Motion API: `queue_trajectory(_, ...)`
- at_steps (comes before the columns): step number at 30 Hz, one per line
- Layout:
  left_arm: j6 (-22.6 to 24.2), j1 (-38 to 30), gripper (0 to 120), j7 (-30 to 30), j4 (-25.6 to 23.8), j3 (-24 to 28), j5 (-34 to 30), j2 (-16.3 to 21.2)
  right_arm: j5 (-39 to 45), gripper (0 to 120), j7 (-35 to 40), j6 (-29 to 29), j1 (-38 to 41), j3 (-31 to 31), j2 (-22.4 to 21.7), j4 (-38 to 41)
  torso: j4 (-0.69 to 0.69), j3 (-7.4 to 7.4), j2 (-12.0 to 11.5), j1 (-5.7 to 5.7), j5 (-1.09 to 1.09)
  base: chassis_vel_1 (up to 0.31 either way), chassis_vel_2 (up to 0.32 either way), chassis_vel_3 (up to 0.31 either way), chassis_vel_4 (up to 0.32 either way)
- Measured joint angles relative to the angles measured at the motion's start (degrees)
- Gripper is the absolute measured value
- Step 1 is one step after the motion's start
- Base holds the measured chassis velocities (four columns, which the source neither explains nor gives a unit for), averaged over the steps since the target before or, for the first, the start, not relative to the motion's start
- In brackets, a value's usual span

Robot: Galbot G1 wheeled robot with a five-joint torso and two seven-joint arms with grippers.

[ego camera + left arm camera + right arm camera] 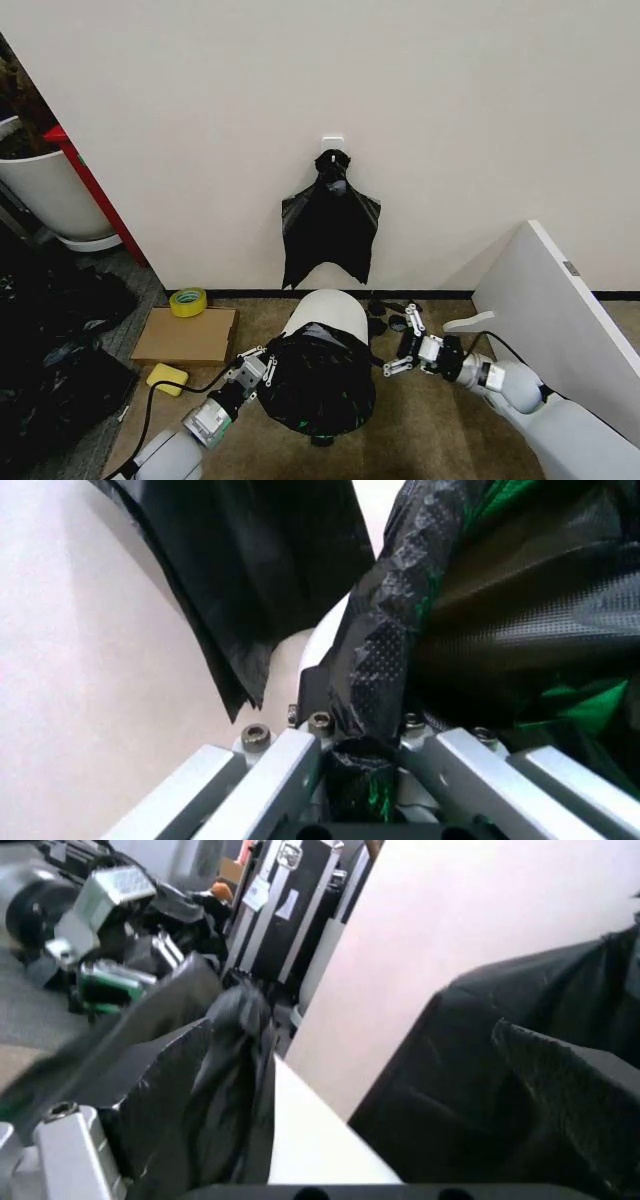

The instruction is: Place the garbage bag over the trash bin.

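The white trash bin [327, 312] leans tilted on the carpet below the wall. The glossy black garbage bag [318, 385] wraps its near end, while the far end stays bare. My left gripper [262, 368] is at the bag's left edge, and in the left wrist view it [365, 739] is shut on a twisted fold of the garbage bag [390, 645], with the bin [320, 641] behind. My right gripper [402, 344] stands open just beside the bag's right edge. In the right wrist view, bag plastic [220, 1065] lies over the bin [310, 1132] close to one finger [70, 1147].
A flat black bag [330, 225] hangs from a wall hook above the bin. A cardboard box [185, 335], yellow tape roll [187, 301] and yellow sponge [166, 376] lie to the left. Black sheeting [50, 340] and a white planter [50, 190] sit far left. A white board [550, 310] leans at right.
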Motion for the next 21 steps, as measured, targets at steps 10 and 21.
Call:
queue_trajectory(10,-0.96,-1.92,0,0.28,1.57,0.68,1.32,-0.25,0.39,100,1.14,-3.60,1.22,-3.61,1.36,1.30,-0.01,0.00,0.00,0.00,0.00,0.000,0.000,0.000,0.000)
queue_trajectory(21,-1.53,-1.53,0,0.89,0.31,0.33,1.09,0.35,-9.12,100,5.79,-3.32,4.50,-4.04,5.50,-4.89,-0.01,0.00,0.00,0.00,0.00,0.000,0.000,0.000,0.000)
